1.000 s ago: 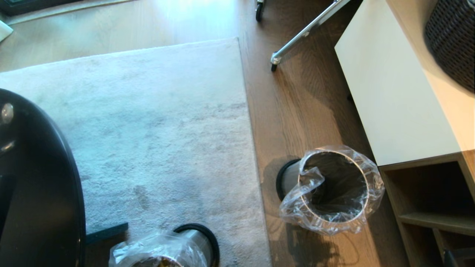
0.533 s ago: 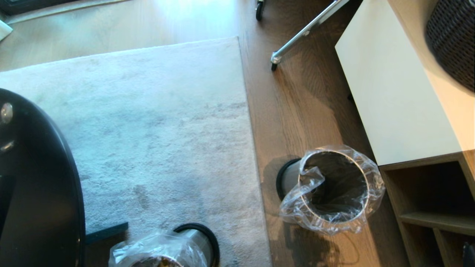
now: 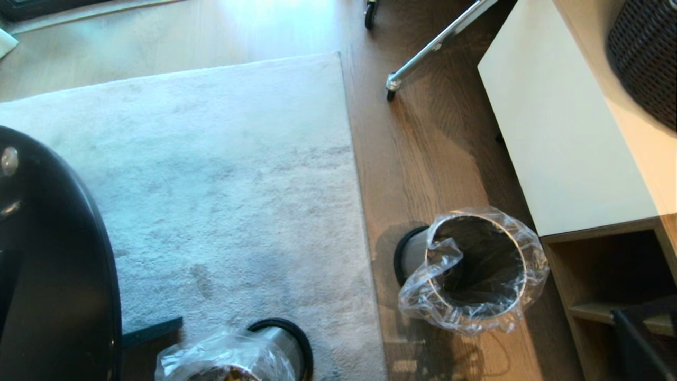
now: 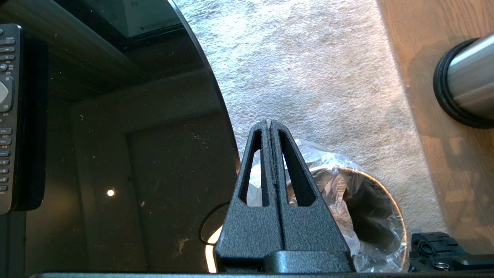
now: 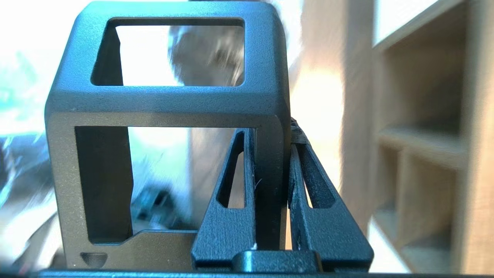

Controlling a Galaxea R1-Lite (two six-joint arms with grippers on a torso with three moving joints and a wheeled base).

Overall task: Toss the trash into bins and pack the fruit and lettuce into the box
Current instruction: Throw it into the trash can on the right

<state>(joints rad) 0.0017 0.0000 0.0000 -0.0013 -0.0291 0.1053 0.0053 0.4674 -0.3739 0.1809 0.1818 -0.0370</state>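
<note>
Two steel bins with clear liners stand on the floor. One bin (image 3: 415, 254) is on the wood by the shelf, and the other bin (image 3: 280, 338) is at the rug's near edge. My left gripper (image 4: 269, 125) hangs shut and empty above that near bin (image 4: 386, 200). My right gripper (image 5: 272, 135) is shut on one bar of a black open-framed tray (image 5: 170, 100), whose corner (image 3: 634, 338) shows at the head view's lower right. Fruit, lettuce and box are out of view. Something crinkled lies in the near bin; I cannot tell whether it is trash.
A black glass table (image 3: 53, 264) fills the left, with a remote (image 4: 7, 116) on it. A grey rug (image 3: 211, 185) covers the middle floor. A white cabinet (image 3: 560, 132), a wooden shelf (image 3: 608, 275), a woven basket (image 3: 645, 58) and a metal stand leg (image 3: 423, 53) stand on the right.
The black tray in my right gripper has risen into the head view's lower right corner. The bins and my left arm have not moved.
</note>
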